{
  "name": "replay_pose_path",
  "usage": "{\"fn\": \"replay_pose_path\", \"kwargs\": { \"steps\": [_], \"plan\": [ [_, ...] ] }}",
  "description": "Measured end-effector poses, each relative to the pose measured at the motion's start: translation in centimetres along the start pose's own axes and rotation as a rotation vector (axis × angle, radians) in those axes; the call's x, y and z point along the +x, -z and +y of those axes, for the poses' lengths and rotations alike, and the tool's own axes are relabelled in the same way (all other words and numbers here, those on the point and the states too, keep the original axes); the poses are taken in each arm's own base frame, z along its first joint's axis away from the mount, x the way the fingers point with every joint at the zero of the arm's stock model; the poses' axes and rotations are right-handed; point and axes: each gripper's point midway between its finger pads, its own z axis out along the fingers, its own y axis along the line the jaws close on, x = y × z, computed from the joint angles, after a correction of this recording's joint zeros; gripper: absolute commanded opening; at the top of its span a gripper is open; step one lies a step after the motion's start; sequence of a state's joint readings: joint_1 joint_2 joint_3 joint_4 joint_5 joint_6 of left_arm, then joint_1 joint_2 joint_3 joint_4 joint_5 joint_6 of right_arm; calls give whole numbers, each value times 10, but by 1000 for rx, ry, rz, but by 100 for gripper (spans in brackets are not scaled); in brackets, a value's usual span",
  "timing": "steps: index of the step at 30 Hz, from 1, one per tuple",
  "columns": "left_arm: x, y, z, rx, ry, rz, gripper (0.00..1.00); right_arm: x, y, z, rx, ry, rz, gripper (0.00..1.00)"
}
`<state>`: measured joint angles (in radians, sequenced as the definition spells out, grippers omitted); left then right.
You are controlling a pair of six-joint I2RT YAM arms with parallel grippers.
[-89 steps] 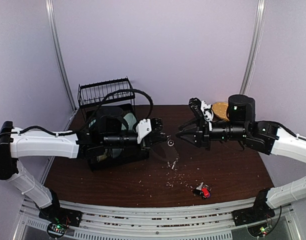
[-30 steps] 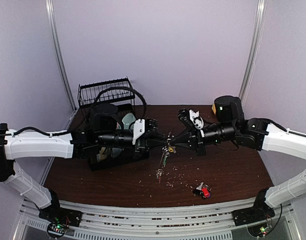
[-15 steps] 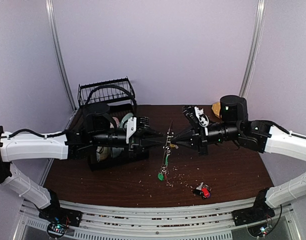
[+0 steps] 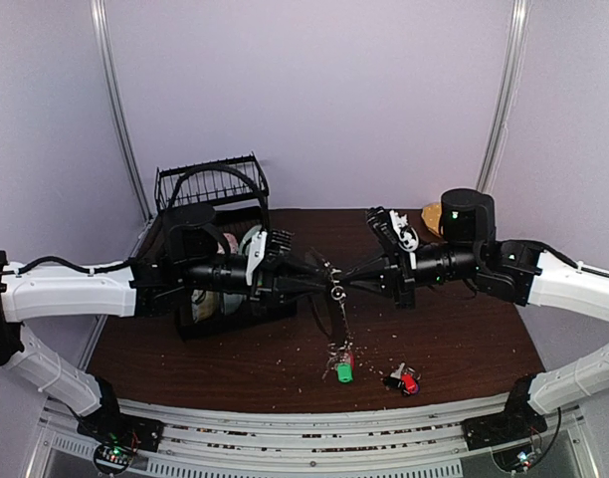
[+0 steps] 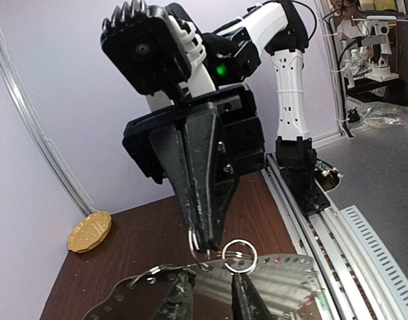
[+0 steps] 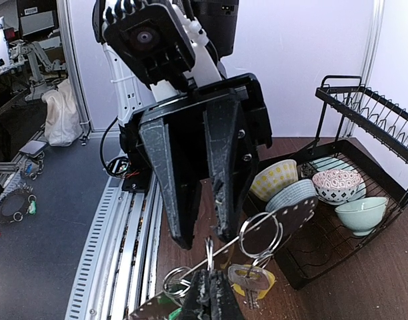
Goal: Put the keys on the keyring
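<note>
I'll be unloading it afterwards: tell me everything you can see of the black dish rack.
The dish rack is black wire, two tiers, standing upright at the back left of the table, partly hidden by the left arm. Its upper shelf looks empty; the lower basket holds a yellow-patterned bowl, a grey-blue striped bowl, a red-patterned bowl and a pale green bowl.

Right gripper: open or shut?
Shut. In the left wrist view the right gripper shows its fingers pressed together to a point, pinching a small metal ring.

Top view looks down from above and behind; wrist views face each other closely, sharing left gripper [image 6: 204,239] and right gripper [image 5: 203,239].
</note>
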<state>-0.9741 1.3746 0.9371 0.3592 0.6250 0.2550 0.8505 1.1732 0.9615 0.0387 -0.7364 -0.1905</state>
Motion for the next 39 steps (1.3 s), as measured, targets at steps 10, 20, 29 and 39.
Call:
{"fn": "replay_pose_path", "kwargs": {
  "steps": [10,20,29,39],
  "plan": [
    [8,-7,8,-28,60,17,13,0,1,-2,15,2,0,0],
    [0,-7,18,-74,65,-14,14,-1,0,-3,17,4,-7,0],
    [-5,-7,16,-65,47,-36,18,-1,0,-4,28,1,-7,0],
    [16,-2,5,-26,45,28,19,0,1,-8,50,2,-2,0]
  ]
}}
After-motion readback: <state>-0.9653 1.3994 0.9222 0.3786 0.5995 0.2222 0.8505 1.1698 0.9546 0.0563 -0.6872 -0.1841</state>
